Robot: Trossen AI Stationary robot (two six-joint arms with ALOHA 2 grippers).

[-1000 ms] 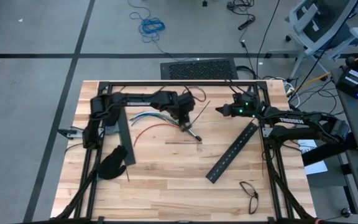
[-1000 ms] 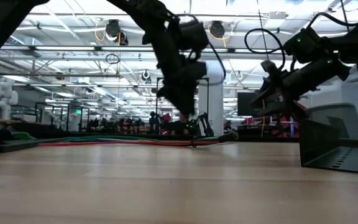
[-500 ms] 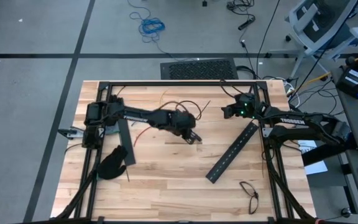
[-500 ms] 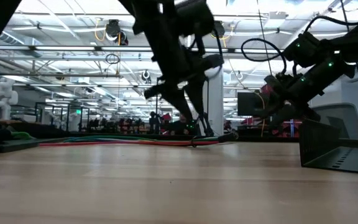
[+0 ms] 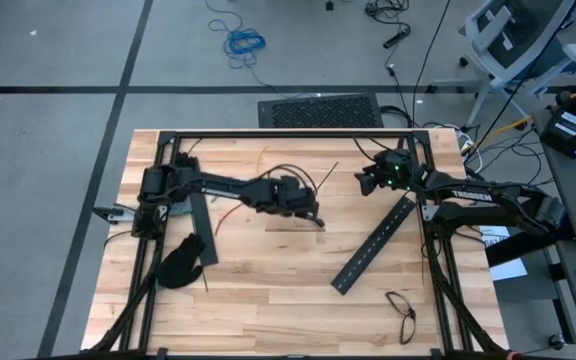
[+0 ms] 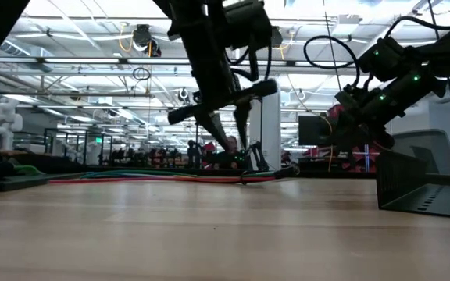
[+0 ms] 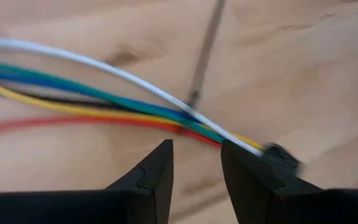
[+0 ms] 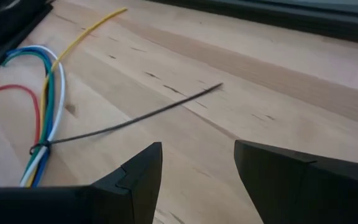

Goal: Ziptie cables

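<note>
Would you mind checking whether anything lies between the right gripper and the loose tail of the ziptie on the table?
Nothing visible does. In the right wrist view, the right gripper stands open with only bare wooden table between it and the ziptie, whose far end wraps the cables. The left gripper sits at the cables, away from that tail.

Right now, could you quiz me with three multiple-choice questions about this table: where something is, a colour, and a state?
1. Where do the glasses lie?
A. Near the table's front right corner
B. On the cables
C. Under the left arm

2. What colour is the wire curving off alone from the cables?
A. Purple
B. Red
C. Orange

3. How does the right end effector stand?
A. Shut on a ziptie
B. Holding a glove
C. Open, empty

Answers: 1 A, the high view shows them there. 2 B, the right wrist view shows a red loop. 3 C, its fingers stand apart above the ziptie.
</note>
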